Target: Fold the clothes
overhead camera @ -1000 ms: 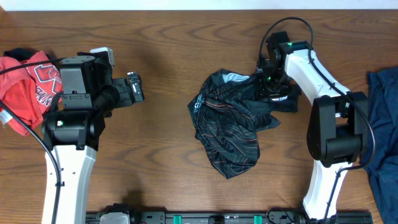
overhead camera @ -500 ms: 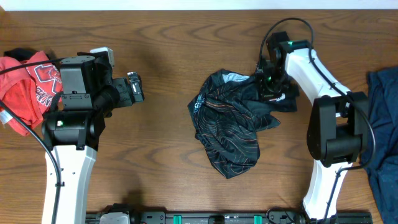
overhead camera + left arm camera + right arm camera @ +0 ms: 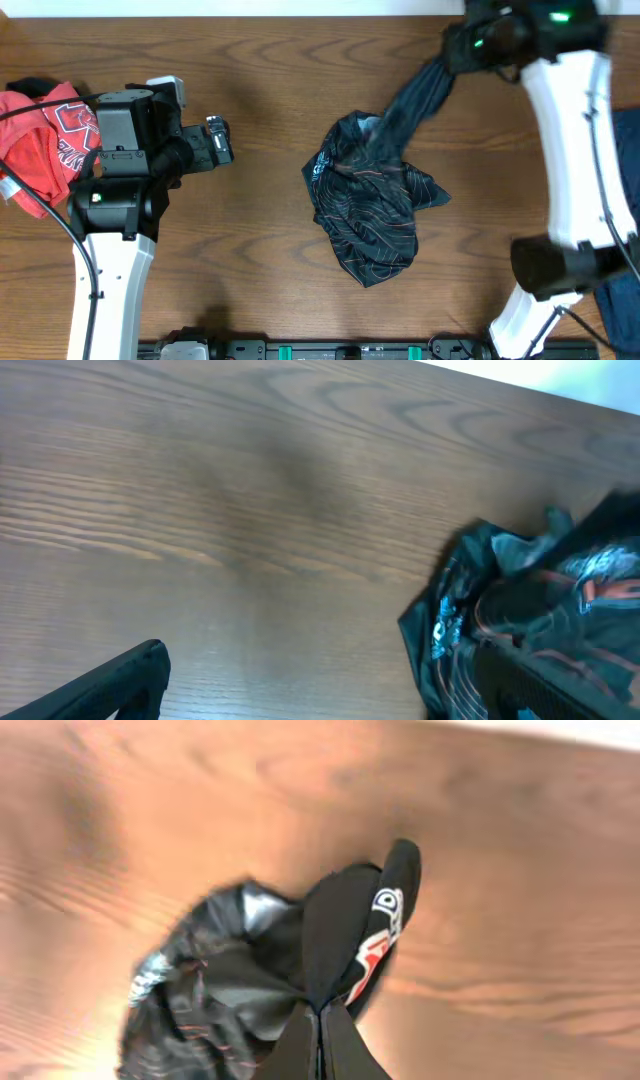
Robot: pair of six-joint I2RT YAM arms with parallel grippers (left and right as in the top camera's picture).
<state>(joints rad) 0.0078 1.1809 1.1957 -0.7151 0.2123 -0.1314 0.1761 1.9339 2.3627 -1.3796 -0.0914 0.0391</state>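
The black jersey [image 3: 372,215] with thin orange lines lies crumpled at the table's middle. One end of it is stretched up and to the right, to my right gripper [image 3: 462,48], which is raised high near the table's back edge. In the right wrist view the right gripper [image 3: 320,1020] is shut on a fold of the jersey [image 3: 340,935], and the rest hangs below. My left gripper [image 3: 218,142] is open and empty, left of the jersey. In the left wrist view its fingers frame bare wood, and the jersey [image 3: 530,620] is at the right.
A red garment [image 3: 42,140] with a white logo lies at the table's left edge, behind the left arm. A blue garment [image 3: 622,200] lies at the right edge. The white back wall runs along the table's far edge.
My right gripper has risen and moved to the back right with a part of the jersey, pulling it into a taut strip. The left arm has not moved.
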